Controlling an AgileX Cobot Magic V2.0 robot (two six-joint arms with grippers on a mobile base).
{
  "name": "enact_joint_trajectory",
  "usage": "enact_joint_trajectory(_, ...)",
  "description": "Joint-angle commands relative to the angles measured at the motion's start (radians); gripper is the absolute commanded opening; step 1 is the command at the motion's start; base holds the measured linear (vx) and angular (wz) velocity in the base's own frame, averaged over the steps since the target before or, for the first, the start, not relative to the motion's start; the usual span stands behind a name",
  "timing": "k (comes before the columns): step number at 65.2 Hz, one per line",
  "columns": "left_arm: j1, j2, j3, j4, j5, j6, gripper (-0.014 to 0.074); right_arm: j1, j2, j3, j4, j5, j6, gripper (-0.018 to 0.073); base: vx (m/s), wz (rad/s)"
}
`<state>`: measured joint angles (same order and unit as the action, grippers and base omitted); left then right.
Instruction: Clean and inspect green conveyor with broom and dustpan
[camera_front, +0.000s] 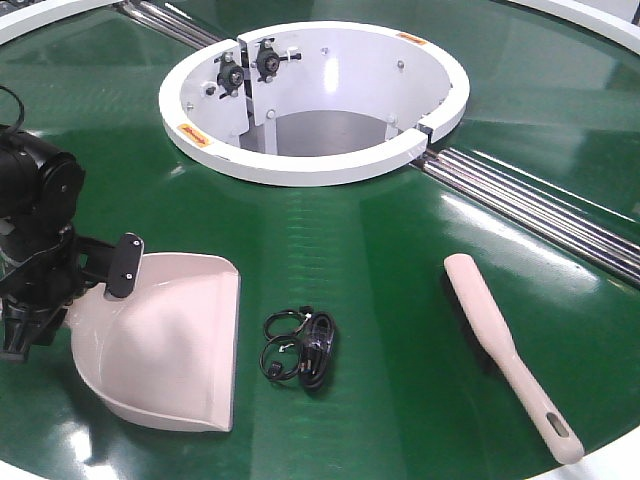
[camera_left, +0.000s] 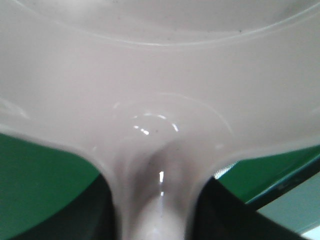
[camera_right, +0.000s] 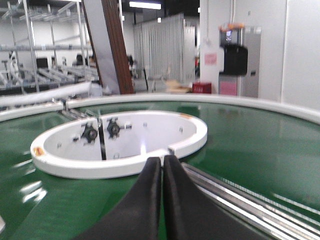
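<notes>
Gripping dustpan (camera_front: 170, 340) handle, L pincer (camera_front: 72, 298) low; R pincer (camera_right: 162, 161) closed.

From left: dustpan (camera_front: 165, 345) — cable (camera_front: 300, 350) — broom (camera_front: 495, 325).

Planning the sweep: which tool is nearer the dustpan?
Left. The left tool grips the dustpan by its handle; the right tool, shut, hangs over the green conveyor facing the white hub.

Open green conveyor (camera_front: 385, 265) is lying between the black cable bundle (camera_front: 315, 350) and the broom (camera_front: 500, 335), leaving room to descend there. The dustpan (camera_front: 170, 340) and left arm (camera_front: 40, 190) are crowding the left edge. The white hub (camera_front: 300, 172) and steel rails (camera_front: 540, 205) are blocking the far side. The cable-to-dustpan gap is seemingly narrow.
</notes>
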<state>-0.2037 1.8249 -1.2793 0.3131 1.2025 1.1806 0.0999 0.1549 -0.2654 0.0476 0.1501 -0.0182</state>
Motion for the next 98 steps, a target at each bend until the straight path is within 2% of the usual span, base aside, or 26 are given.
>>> enact_joint_trajectory(1,-0.009,-0.048,-0.017,0.004,0.025,0.002,-0.0006,-0.005,0.141,-0.141,0.028,0.065,0.003,-0.0008,0.00,0.00)
enact_joint_trajectory(9,-0.009,-0.048,-0.017,0.004,0.025,0.002,-0.0006,-0.005,0.328,-0.261,0.089,0.208,0.003,-0.0008,0.00,0.00)
enact_joint_trajectory(27,-0.009,-0.048,-0.017,0.004,0.025,0.002,-0.0006,-0.005,0.534,-0.285,0.092,0.233,-0.002,-0.0006,0.00,0.00)
enact_joint_trajectory(35,-0.009,-0.048,-0.017,0.004,0.025,0.002,-0.0006,-0.005,0.588,-0.331,0.081,0.352,-0.006,0.0015,0.00,0.00)
enact_joint_trajectory(47,-0.009,-0.048,-0.017,0.004,0.025,0.002,-0.0006,-0.005,0.692,-0.446,0.041,0.590,-0.005,0.0150,0.00,0.00)
enact_joint_trajectory(64,-0.009,-0.048,-0.017,0.004,0.025,0.002,-0.0006,-0.002,0.832,-0.538,0.035,0.667,-0.013,0.0440,0.00,0.00)
enact_joint_trajectory(71,-0.009,-0.048,-0.017,0.004,0.025,0.002,-0.0006,0.043,0.896,-0.570,0.024,0.694,-0.013,0.0533,0.00,0.00)
enact_joint_trajectory(82,-0.009,-0.048,-0.017,0.004,0.025,0.002,-0.0006,0.133,1.015,-0.623,-0.048,0.740,0.059,0.0566,0.00,0.00)
enact_joint_trajectory(98,-0.009,-0.048,-0.017,0.004,0.026,0.002,-0.0006,0.140,1.177,-0.677,-0.048,0.790,0.074,0.0566,0.00,0.00)
